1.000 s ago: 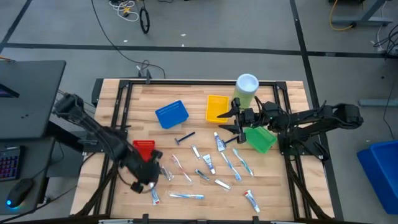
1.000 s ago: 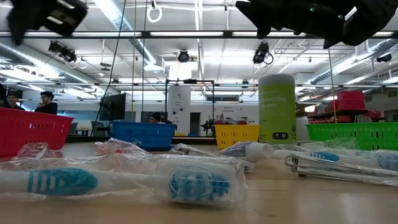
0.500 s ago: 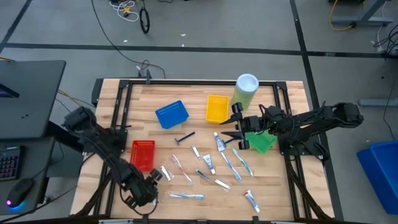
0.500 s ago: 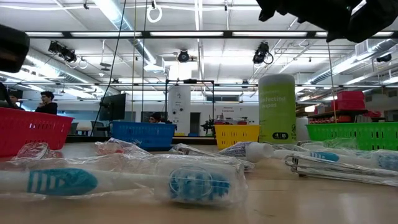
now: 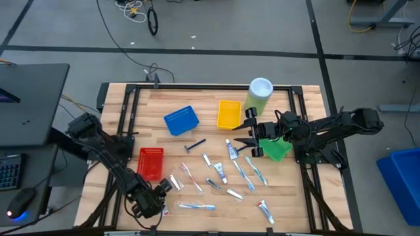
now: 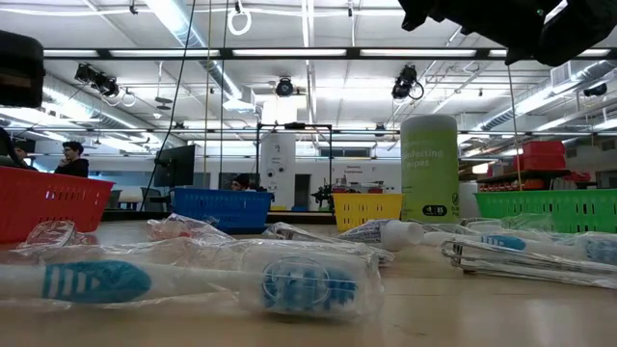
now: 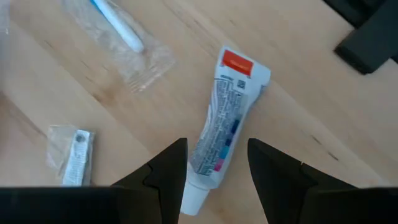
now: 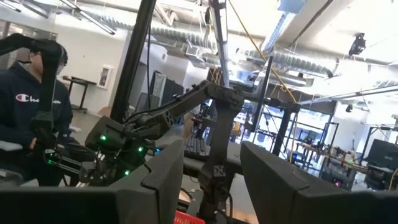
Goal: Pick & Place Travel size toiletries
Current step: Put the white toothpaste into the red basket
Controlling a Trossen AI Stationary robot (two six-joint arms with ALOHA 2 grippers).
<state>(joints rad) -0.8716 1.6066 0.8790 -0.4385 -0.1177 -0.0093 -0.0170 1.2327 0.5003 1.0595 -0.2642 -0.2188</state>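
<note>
Several toiletries lie flat and scattered on the near half of the table: white mini tubes (image 5: pixel 230 151), wrapped toothbrushes (image 5: pixel 243 172) and a dark razor (image 5: pixel 194 145). My left gripper (image 5: pixel 154 196) hangs open near the table's near-left corner, pointing down. In the left wrist view its fingers (image 7: pixel 168 168) stand on either side of a white tube with a red mark (image 7: pixel 227 106) without touching it. A wrapped toothbrush (image 7: pixel 118 28) and a small packet (image 7: pixel 74 162) lie beside the tube. My right gripper (image 5: pixel 252 136) is open, level above the table beside the green tray (image 5: pixel 275 148).
A red tray (image 5: pixel 151 162) sits close to the left arm. A blue tray (image 5: pixel 181 120) and a yellow tray (image 5: pixel 228 114) stand farther back, beside a tall pale-green canister (image 5: pixel 259 95). A person in a dark hoodie (image 8: pixel 25 106) sits beyond the table.
My left gripper has moved toward the table's near edge, past the red tray, and come down over the tube near the near-left corner. My right gripper has barely moved. No toiletry has moved.
</note>
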